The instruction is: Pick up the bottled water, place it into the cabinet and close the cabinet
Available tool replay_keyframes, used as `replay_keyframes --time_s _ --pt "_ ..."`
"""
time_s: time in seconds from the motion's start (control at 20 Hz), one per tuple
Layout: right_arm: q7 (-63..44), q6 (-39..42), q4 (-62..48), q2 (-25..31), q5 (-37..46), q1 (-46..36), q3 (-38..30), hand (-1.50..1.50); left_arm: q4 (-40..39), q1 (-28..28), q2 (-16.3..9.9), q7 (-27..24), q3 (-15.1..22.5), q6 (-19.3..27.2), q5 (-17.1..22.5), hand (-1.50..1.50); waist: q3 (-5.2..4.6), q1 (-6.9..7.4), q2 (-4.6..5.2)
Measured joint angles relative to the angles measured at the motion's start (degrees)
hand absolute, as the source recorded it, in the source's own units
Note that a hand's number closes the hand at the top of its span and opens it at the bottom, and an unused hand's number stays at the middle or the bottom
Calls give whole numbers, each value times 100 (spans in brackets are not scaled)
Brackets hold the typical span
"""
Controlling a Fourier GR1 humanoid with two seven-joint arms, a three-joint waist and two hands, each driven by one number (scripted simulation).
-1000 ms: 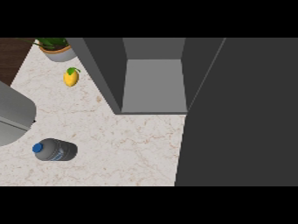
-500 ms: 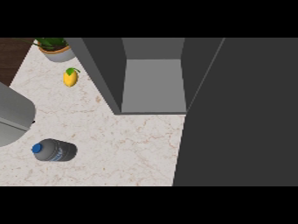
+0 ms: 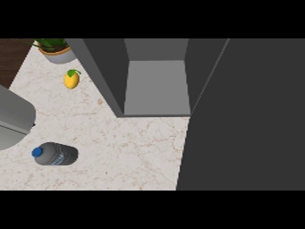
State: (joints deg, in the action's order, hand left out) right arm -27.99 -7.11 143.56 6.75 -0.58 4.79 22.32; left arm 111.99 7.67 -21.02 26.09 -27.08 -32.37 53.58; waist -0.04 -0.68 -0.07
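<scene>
The bottled water (image 3: 54,154) is a small dark grey bottle with a blue cap, seen from above on the marble counter (image 3: 128,152) at the lower left. Right beside its upper left stands a large grey object (image 3: 3,118), cut off by the left edge; a black fingertip just shows over it at that edge. The grey cabinet (image 3: 156,85) stands open at the top centre, its inside bare. Its dark door (image 3: 254,116) fills the right side of the view. No right arm or hand shows.
A yellow fruit with a green leaf (image 3: 71,79) lies left of the cabinet. A potted plant (image 3: 57,50) stands at the counter's far left corner. Dark wood floor (image 3: 3,58) shows beyond the counter's left edge.
</scene>
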Motion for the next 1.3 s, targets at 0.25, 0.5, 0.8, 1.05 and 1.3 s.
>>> replay_keyframes --time_s 0.25,0.5,0.8,1.05,1.3 --pt "-87 -78 -7 46 29 -127 64 -150 -757 -301 269 -461 116 -381 -944 -150 -2 -10 2" --pt "-5 -54 7 153 37 -20 88 -150 -1557 -564 486 -1083 189 -755 -1871 -150 -2 -28 1" --pt "-244 -181 22 197 57 -259 94 -150 -2556 -740 620 -1990 200 -1186 -2842 -150 -5 -22 2" --pt "-210 -282 34 227 84 -218 286 -150 -3382 -849 717 -2866 230 -1344 -3645 -150 -7 -44 -2" --pt "-262 -310 14 303 96 -411 174 -150 -4289 -1099 683 -3793 293 -1270 -4459 -150 -7 -33 5"
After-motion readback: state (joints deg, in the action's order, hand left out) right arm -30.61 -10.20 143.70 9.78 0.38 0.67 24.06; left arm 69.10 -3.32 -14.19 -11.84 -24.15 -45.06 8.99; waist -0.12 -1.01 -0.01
